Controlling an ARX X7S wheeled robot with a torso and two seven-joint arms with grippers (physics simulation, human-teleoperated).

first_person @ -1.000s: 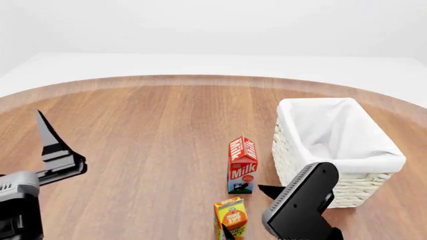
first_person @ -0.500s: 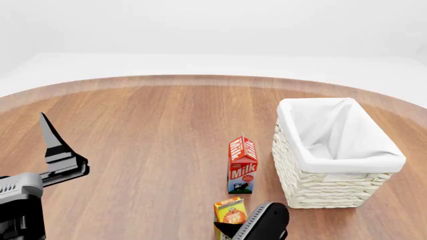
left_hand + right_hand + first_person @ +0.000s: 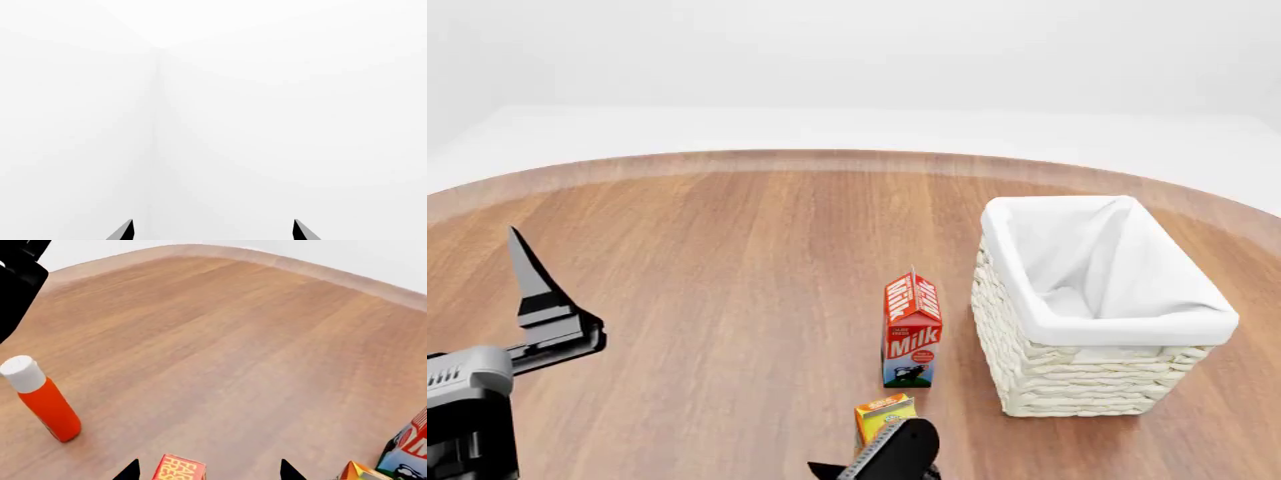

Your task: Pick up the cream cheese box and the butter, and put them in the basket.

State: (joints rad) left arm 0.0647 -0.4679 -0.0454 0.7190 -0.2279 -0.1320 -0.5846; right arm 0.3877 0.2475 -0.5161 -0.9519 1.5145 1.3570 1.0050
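The right end effector (image 3: 208,471) has its two dark fingertips spread apart with nothing between them, hanging low over the tabletop (image 3: 220,340). Directly beneath it, between the two tips, is the top of a red-orange box with yellow lettering, which is most likely the butter (image 3: 179,469); only its upper edge shows, so its pose cannot be judged fully. Off to one side of the end effector stands an orange bottle with a white cap (image 3: 41,399), well apart from the box. To the other side, the corners of the orange juice carton (image 3: 360,472) and the milk carton (image 3: 407,450) sit near each other. In the head view the right arm is only partly visible at the lower edge, just in front of the juice carton, with the milk carton beyond it and the basket (image 3: 1094,385) farther out and to the right. The basket looks empty. The cream cheese box does not show in any view.

The left end effector (image 3: 212,231) also has its tips apart, empty, facing a blank white wall, raised clear of the tabletop.

The main risk is the crowding: a descent slightly off toward the juice carton could clip it and topple it into the milk carton. A grip on a corner of the butter could twist or slip.
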